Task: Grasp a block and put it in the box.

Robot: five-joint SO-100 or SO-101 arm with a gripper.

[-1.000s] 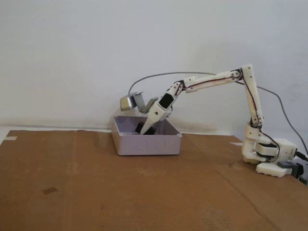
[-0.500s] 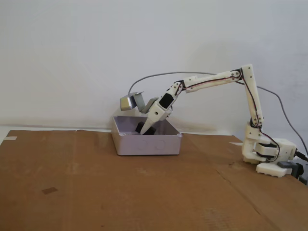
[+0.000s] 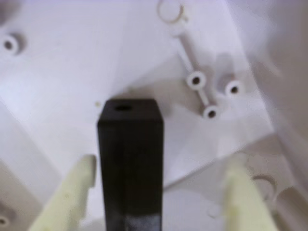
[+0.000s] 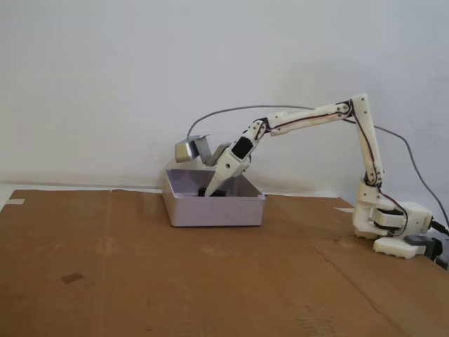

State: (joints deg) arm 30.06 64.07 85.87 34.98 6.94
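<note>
Black block [image 3: 130,163] inside the box [image 4: 210,210], lower end cut off, between spread, released fingers [image 3: 67,197].

Your wrist view cuts off the block's [image 3: 130,163] lower end and both fingers [image 3: 72,195] at the bottom edge. In your fixed view, the box wall [image 4: 214,209] hides the gripper's [image 4: 209,191] tips.

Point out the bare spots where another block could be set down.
Bare cardboard table lies open in front of the box and left of it. Inside the box is crowded: the gripper hangs open around the block.
</note>
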